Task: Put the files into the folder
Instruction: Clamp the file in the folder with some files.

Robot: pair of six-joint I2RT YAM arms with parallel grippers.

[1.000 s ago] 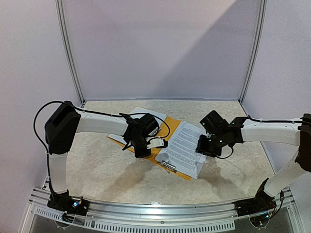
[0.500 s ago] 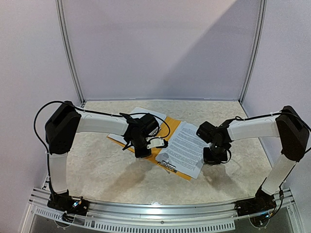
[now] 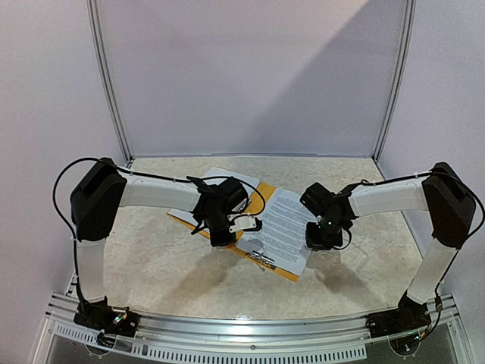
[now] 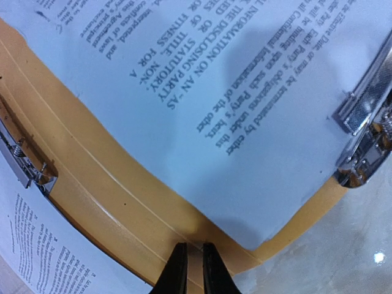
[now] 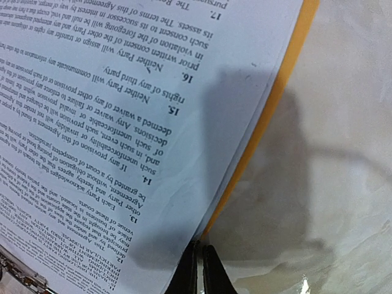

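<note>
Plainly, the flat orange-yellow plastic folder (image 3: 267, 189) lies open near the middle of the pale speckled worktop (image 3: 151, 258). The thin white paper sheets printed with black text (image 3: 284, 227) rest skewed on its leaf toward 3 o'clock, their 7 o'clock corner by the silver metal clip (image 3: 261, 258). Another white printed sheet (image 3: 216, 178) shows toward 11 o'clock.

The left hand (image 4: 194, 254) has its fingers pressed almost together with nothing seen between them. Its tips are down on the orange plastic near the spine, at about 9 o'clock of the sheets, and it looks to be pinning the folder. The right hand (image 5: 198, 248) is pressed together at the sheets' 3 o'clock edge. It seems to pinch the paper's margin, where the orange rim shows just beyond.

By their look the sheets are light, floppy and slick on plastic. They will likely buckle if pushed and fan apart if dragged fast. A pinch at the free long edge suits them, drawn slowly and low. The folder is stiffer but probably slides on the worktop, so it is best pressed flat near the spine rather than lifted.
</note>
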